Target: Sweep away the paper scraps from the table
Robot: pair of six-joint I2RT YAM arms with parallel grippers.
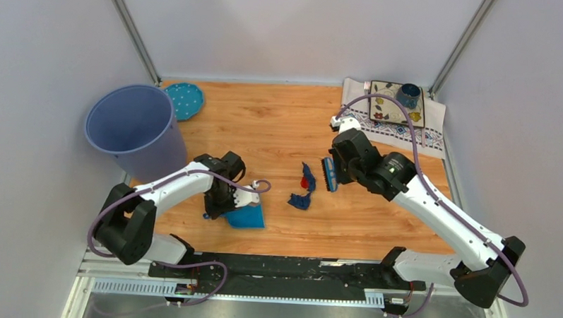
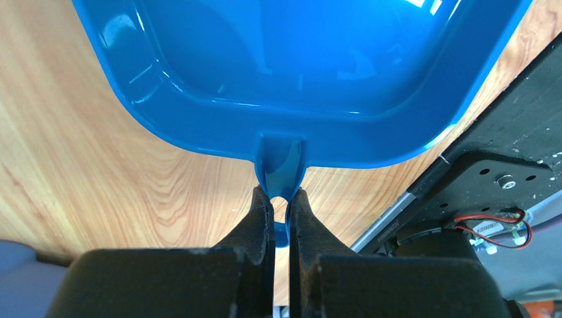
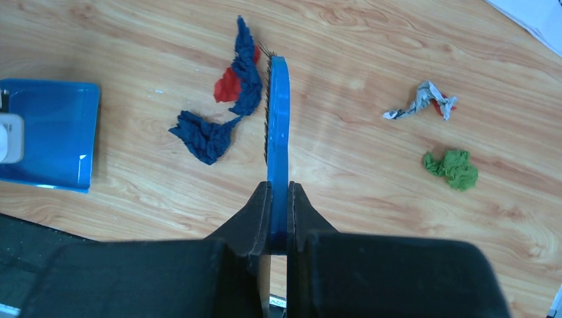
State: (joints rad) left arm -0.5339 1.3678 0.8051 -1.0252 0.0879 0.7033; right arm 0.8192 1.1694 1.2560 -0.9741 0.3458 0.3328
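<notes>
My left gripper (image 1: 224,203) (image 2: 281,193) is shut on the handle of a blue dustpan (image 1: 248,216) (image 2: 298,59) that rests on the table (image 1: 280,127) near the front edge. My right gripper (image 1: 342,168) (image 3: 278,187) is shut on a blue brush (image 1: 329,173) (image 3: 278,112), held edge-down. Just left of the brush lie dark blue paper scraps (image 1: 300,200) (image 3: 205,136) and a red scrap (image 1: 305,182) (image 3: 227,86). Right of the brush, in the right wrist view, lie a white-grey scrap (image 3: 421,99) and a green scrap (image 3: 454,169); my right arm hides them from above.
A blue-grey bin (image 1: 135,129) stands at the left, with a dotted teal plate (image 1: 184,100) behind it. A patterned white cloth (image 1: 435,132) with a mat and a blue cup (image 1: 408,95) lies at the back right. A black rail (image 1: 282,272) runs along the front.
</notes>
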